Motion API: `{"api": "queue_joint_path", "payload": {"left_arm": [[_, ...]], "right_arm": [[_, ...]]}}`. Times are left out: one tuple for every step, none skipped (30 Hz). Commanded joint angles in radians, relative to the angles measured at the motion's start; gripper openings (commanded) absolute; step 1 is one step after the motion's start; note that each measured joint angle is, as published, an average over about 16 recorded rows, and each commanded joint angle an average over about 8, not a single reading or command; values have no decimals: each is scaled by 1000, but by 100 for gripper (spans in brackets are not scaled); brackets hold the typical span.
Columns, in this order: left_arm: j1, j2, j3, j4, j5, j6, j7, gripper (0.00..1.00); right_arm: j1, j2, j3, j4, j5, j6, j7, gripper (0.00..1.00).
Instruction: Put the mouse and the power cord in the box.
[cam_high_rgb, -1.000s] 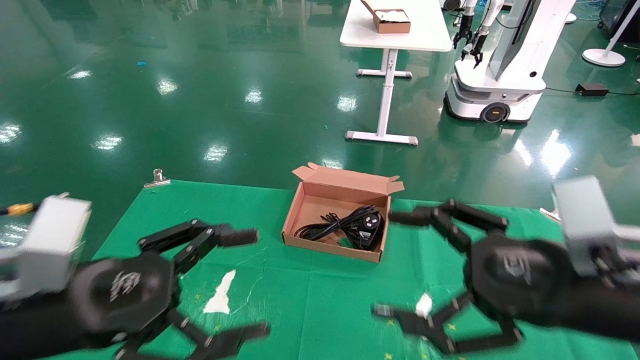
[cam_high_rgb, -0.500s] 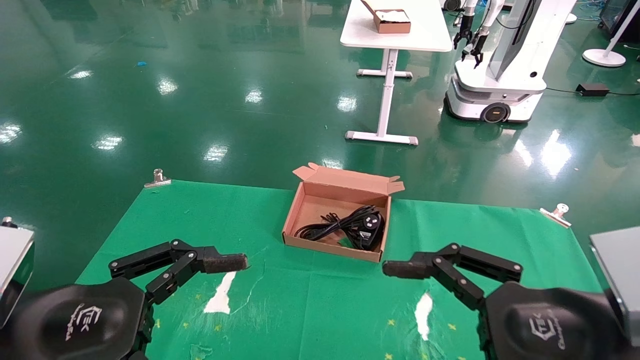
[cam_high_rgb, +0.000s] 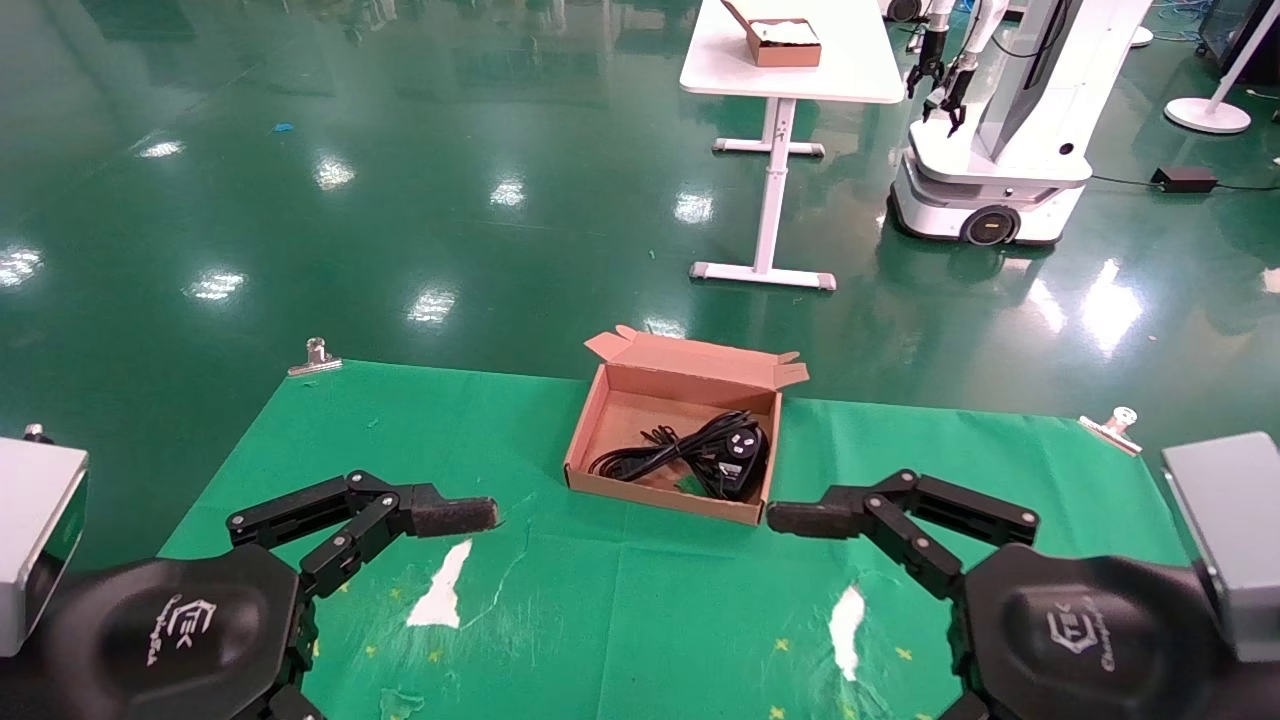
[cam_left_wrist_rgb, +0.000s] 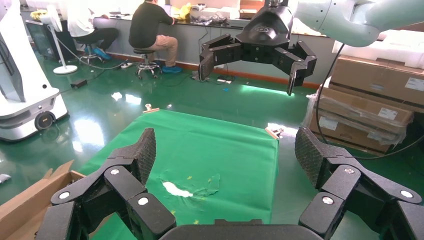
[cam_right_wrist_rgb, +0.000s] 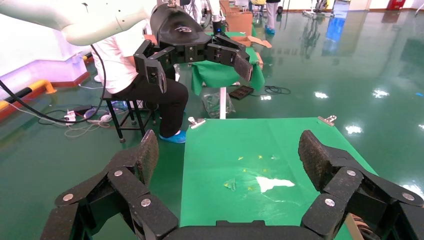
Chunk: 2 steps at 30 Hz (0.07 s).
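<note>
The brown cardboard box stands open at the middle of the far side of the green cloth, its lid flap folded back. Inside lies the power cord, a black bundle with a chunky plug at the right end. I cannot tell the mouse apart in that dark heap. My left gripper hovers open and empty near the front left of the cloth, one of its fingers showing in the head view. My right gripper hovers open and empty at the front right, its finger pointing at the box's near right corner.
The cloth has white torn patches in front of the box. Metal clips hold its far corners. Beyond on the green floor stand a white table with a small cardboard box and another robot.
Both grippers have pulled back toward me and lower in the head view, so only one finger of each shows now. The box and its contents have not moved.
</note>
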Motion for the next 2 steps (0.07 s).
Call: {"api": "queue_joint_path", "payload": {"left_arm": [[-1,2,1,2,1,-1,0,100],[-1,2,1,2,2,-2,0,100]], "right_arm": [[2,-1,-2,-3,-2,2,-1,100],[3,-2,-2,-4,-2,2,-1,100]]}}
